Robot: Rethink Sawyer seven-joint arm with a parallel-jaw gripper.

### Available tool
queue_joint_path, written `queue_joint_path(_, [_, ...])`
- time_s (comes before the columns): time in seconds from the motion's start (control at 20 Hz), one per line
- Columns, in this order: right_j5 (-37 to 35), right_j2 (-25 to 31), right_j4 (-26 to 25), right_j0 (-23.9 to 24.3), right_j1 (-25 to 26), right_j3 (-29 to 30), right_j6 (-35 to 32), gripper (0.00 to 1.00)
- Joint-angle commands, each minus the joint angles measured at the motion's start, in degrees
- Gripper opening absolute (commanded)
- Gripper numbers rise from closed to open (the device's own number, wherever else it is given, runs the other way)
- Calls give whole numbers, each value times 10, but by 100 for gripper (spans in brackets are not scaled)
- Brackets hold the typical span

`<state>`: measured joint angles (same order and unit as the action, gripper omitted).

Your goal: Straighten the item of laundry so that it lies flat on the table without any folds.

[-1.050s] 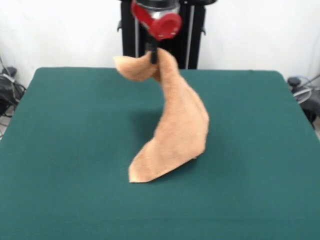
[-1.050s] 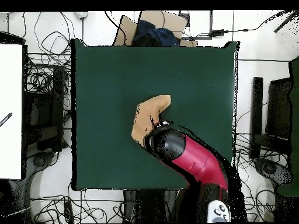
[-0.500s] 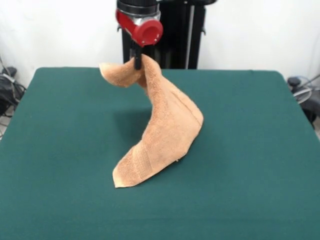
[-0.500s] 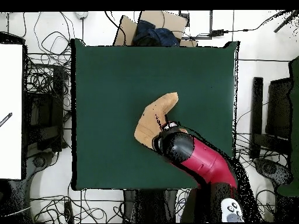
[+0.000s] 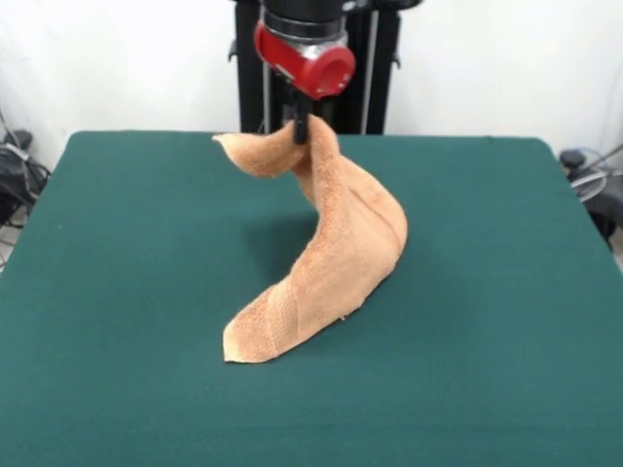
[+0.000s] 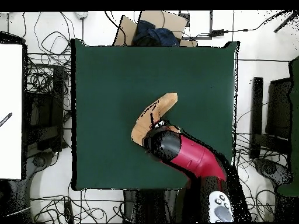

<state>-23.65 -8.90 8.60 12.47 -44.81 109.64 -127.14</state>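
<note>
One orange-tan towel point(image 5: 331, 253) hangs twisted from the closed hand point(image 5: 300, 128), its lower corner resting on one green table point(image 5: 506, 321).

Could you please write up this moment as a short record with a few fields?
towel: orange-tan towel, hanging twisted and folded, not flat
gripper: gripper shut on the towel's upper part, holding it above the table
contact with table: only the towel's lower end rests on the green table
arm: red and black arm reaching over the table
task state: towel not yet spread out
</note>
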Motion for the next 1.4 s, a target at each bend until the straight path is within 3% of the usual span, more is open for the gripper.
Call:
queue_joint_path(0.05, [-30, 3, -12, -78, 18, -27, -88, 0])
queue_joint_path(0.65, [-137, -60, 53, -174, 59, -127, -176, 0])
queue_joint_path(1.4, [-192, -132, 102, -262, 105, -194, -252, 0])
